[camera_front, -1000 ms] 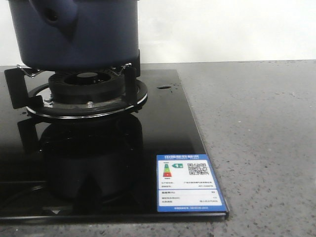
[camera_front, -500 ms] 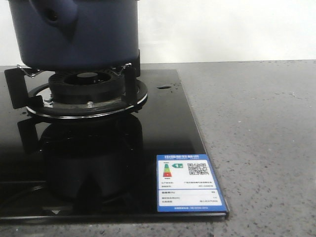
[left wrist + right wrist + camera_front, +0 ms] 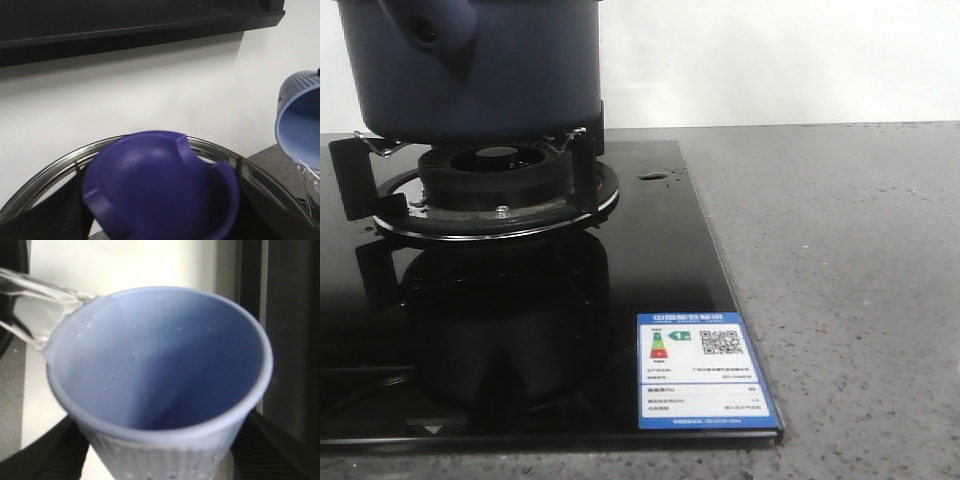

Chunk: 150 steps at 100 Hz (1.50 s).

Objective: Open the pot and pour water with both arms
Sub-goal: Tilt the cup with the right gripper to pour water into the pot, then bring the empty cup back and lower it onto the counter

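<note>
Black glass comes first: the hob (image 3: 650, 260) fills the near side of the front view, with a blue label (image 3: 705, 370) at its front corner and grey counter (image 3: 840, 280) to the right. Behind that is the burner (image 3: 495, 170), and on its grate stands the pot (image 3: 510, 70), upright, at the far left. Its side socket (image 3: 430, 35) points toward the camera. The pot's mouth is cut off above the frame, and neither arm shows in this view.

The left gripper (image 3: 160, 215) is closed on the lid (image 3: 50, 170). Dark fingers (image 3: 75, 210) flank its blue knob (image 3: 160, 185), and the steel rim arcs behind it against the white wall, so the lid is lifted off the pot. Beyond it, toward the robot's right, hangs the cup (image 3: 300, 125), tipped with its mouth toward the lid.

The right gripper (image 3: 160, 460) clasps that ribbed cup (image 3: 160, 365) low on its body, with fingers (image 3: 65, 445) on both sides. Water (image 3: 30, 305) runs in a clear stream from the cup's far lip, on the side away from the gripper.

By my reading the pour is under way. What matters now is that this lip sits over the open pot below, and no view shows both together. The right arm is the one to adjust, and the left need only keep the lid aside.
</note>
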Each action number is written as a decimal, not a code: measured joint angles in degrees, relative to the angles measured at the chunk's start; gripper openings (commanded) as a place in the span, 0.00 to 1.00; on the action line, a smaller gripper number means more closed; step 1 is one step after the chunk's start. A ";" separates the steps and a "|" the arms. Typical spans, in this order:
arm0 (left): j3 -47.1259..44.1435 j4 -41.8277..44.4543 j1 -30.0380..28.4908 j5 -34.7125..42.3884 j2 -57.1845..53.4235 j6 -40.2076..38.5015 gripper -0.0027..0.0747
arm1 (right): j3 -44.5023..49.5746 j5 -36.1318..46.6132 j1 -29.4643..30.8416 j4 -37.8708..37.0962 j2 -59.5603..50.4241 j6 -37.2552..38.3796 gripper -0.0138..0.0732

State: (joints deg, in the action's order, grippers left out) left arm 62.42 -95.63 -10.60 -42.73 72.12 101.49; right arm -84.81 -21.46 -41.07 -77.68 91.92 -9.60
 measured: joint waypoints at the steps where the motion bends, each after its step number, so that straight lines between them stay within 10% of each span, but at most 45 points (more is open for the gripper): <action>1: 0.00 0.00 0.00 0.00 0.00 0.00 0.51 | 0.00 0.00 0.00 -0.35 0.00 0.00 0.56; 150: 0.00 0.00 0.00 0.00 0.00 0.00 0.51 | -0.23 4.32 0.00 -13.27 0.00 -0.14 0.56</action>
State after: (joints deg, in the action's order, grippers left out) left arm 62.42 -95.63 -10.60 -42.73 72.12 101.49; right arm -85.04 -17.13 -41.07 -90.95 91.92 -9.74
